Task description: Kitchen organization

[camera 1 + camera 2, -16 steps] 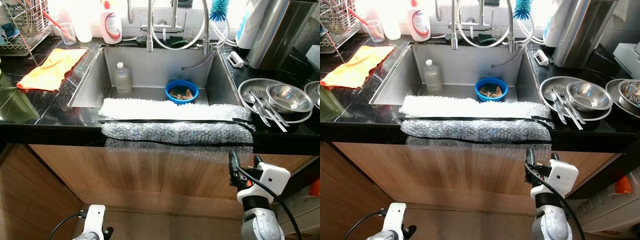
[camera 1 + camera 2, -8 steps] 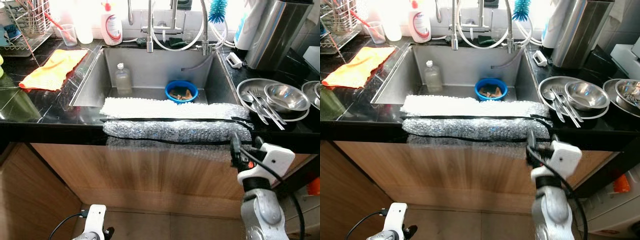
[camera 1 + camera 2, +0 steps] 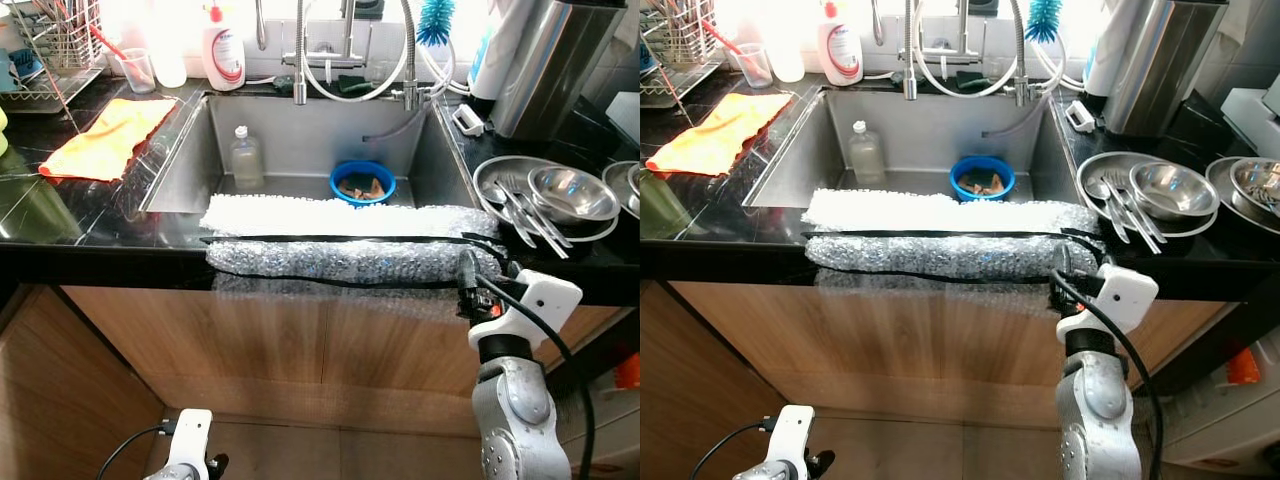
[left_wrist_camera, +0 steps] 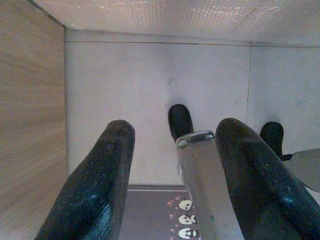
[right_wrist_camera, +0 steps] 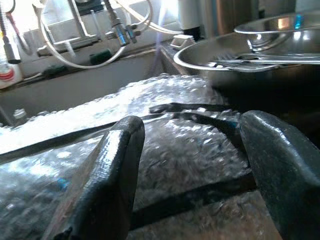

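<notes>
Right wrist view: open right pincer (image 5: 187, 165) facing bubble wrap (image 5: 165, 150).

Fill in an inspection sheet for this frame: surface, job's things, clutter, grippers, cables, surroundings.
Surface: black counter around a steel sink; bubble wrap taped over the front edge.
Job's things: blue bowl and clear bottle in the sink; steel bowl and cutlery on a plate at right.
Clutter: orange cloth, soap bottle, dish rack at left.
Grippers: right gripper open, raised at the bubble wrap's right end; left gripper open, well above the floor.
Cables: black cable along the right arm.
Surroundings: wooden cabinet front below.
</notes>
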Controlling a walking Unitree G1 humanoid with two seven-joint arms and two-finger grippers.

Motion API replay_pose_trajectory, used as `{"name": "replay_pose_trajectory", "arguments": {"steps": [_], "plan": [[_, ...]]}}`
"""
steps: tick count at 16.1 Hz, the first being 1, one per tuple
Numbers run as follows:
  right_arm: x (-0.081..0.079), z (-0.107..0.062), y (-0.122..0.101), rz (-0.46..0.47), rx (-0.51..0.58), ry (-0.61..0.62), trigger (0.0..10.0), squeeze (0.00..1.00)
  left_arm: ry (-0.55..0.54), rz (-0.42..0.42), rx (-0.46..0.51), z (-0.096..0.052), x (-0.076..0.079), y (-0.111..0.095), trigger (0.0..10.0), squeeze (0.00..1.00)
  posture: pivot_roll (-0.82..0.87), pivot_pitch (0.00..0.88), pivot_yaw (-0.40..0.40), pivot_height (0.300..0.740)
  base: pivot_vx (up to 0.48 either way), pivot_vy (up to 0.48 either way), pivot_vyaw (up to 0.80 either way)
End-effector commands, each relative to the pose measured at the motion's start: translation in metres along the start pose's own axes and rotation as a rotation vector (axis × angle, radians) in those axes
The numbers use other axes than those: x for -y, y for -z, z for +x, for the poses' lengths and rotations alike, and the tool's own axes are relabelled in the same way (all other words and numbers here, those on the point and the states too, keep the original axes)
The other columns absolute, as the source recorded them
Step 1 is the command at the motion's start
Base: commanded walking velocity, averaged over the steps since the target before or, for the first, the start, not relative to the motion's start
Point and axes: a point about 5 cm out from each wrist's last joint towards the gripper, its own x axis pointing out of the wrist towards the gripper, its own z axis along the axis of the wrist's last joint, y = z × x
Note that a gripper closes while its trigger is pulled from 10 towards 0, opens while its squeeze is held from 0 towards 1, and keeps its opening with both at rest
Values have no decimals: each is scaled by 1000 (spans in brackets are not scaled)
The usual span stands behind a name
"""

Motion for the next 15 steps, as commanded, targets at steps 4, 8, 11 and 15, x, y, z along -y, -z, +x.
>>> {"name": "replay_pose_trajectory", "arguments": {"steps": [4,8,11,15], "plan": [[-1,13,-4,-3,12,24,10000,0,-6,22,-20,-1,-3,4,10000,0,-50,60,8,740,0,0,0],[0,23,-4,3,13,66,10000,0,-6,22,-20,-1,-3,4,10000,0,-44,61,7,740,0,0,0],[1,25,-3,1,9,94,10000,0,-7,21,-22,-1,-4,5,10000,0,-39,66,6,740,0,0,0],[2,28,-3,0,14,114,10000,0,-6,23,-25,-1,-3,5,10000,0,-36,68,3,740,0,0,0]]}}
